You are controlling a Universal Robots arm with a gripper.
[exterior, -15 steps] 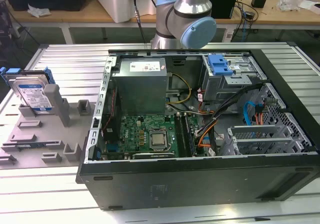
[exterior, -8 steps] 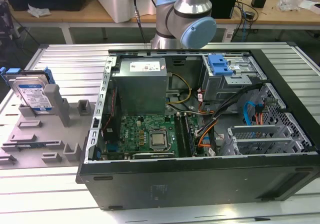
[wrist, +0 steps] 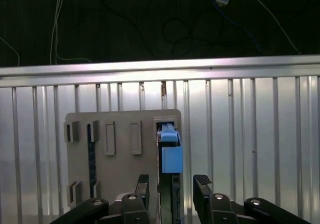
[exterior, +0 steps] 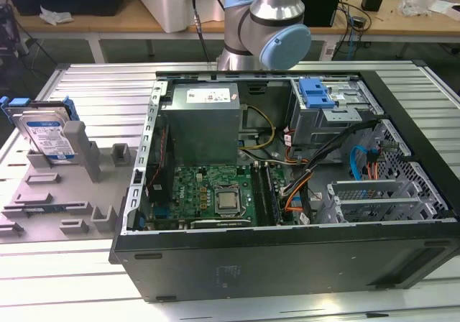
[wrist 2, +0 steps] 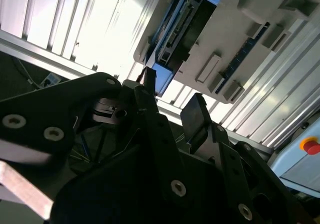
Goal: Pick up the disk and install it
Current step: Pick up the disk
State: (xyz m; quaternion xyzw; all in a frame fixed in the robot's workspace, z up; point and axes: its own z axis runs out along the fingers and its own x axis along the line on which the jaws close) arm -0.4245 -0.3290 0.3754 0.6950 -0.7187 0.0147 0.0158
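Observation:
The disk [exterior: 44,134], silver with a blue-and-white label and a blue frame, stands on edge in a grey holder [exterior: 83,149] at the exterior view's left. In the first wrist view its blue frame [wrist: 171,158] lies edge-on in line with the gap of my gripper [wrist: 172,184]. The two black fingers [wrist: 142,183] stand apart on either side of it. In the second wrist view the gripper [wrist 2: 172,98] is open and empty, and the disk [wrist 2: 175,31] sits well beyond the fingertips, untouched.
An open computer case [exterior: 287,261] lies on the slatted metal table [exterior: 100,85], with a grey power-supply box [exterior: 201,124], a motherboard [exterior: 215,192] and a blue drive bay [exterior: 316,92]. The grey fixture plate [wrist: 120,154] carries several small blocks. A red button [wrist 2: 311,146] sits at the table's side.

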